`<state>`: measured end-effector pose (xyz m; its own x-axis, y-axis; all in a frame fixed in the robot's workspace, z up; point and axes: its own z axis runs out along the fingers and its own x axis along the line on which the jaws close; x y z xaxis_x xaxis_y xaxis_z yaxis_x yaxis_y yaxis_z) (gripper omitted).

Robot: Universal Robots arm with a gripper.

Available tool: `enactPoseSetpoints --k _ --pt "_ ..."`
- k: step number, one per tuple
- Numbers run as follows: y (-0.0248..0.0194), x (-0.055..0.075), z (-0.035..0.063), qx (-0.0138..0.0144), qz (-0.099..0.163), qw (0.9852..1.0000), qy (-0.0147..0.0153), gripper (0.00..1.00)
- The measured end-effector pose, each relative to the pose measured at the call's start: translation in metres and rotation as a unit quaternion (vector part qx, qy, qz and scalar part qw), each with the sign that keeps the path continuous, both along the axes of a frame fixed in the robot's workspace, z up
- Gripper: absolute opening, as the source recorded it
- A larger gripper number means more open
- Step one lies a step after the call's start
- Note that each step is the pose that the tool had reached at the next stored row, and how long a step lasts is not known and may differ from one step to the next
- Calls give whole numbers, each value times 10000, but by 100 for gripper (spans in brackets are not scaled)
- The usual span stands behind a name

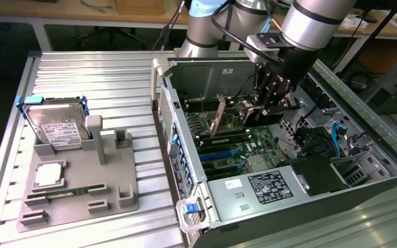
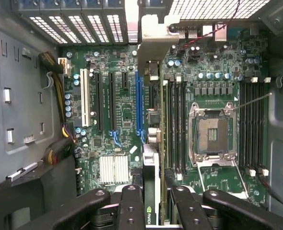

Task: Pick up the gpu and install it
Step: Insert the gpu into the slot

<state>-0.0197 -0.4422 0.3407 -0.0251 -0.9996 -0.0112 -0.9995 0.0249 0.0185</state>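
Inside the open computer case (image 1: 364, 170), seen from the exterior view, my gripper (image 1: 271, 106) pinches the gpu (image 1: 229, 118) edge-up above the motherboard (image 1: 254, 150), case walls near. At my wrist, fingers (image 2: 132, 206) clamp the gpu (image 2: 151, 182) over the blue slot (image 2: 139, 108), memory slots (image 2: 175, 124) just beside.
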Motion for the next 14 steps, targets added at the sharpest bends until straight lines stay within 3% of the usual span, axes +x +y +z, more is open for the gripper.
enactPoseSetpoints --k 14 --pt "42 -99 -33 -2 0 10000 0 27"
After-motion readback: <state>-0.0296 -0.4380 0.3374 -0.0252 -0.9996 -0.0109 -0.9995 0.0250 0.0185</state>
